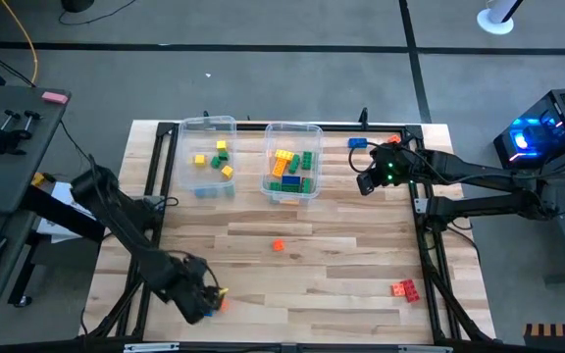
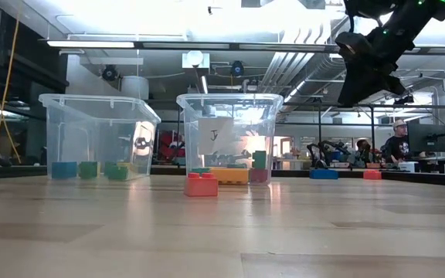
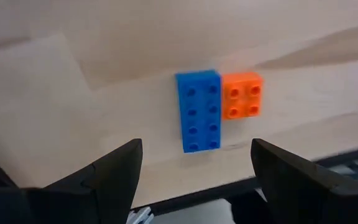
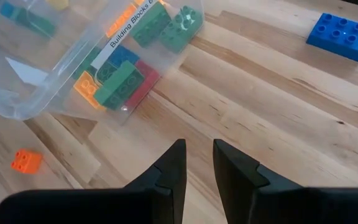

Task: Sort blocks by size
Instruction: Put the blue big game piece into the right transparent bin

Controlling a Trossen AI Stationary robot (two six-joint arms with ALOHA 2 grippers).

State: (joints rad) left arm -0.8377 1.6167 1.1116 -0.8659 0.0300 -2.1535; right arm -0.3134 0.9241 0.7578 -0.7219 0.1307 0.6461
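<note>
My left gripper (image 1: 207,294) hangs open above the table's near left corner, pointing down. Below it in the left wrist view, a long blue block (image 3: 198,111) and a short orange block (image 3: 242,95) lie side by side, flat on the wood. The open fingers (image 3: 196,149) stand apart on either side of the blue block's near end and touch nothing. My right gripper (image 1: 369,182) waits above the far right of the table. A narrow gap shows between its fingers (image 4: 196,163), with nothing in it. Another blue block (image 4: 344,36) lies beyond it.
Two clear bins stand at the far side. The left one (image 1: 207,157) holds short blocks, the right one (image 1: 292,162) longer ones. An orange block (image 1: 279,245) lies mid-table, red blocks (image 1: 405,289) at the near right, and a blue (image 1: 358,143) and an orange one (image 1: 392,140) at the far right.
</note>
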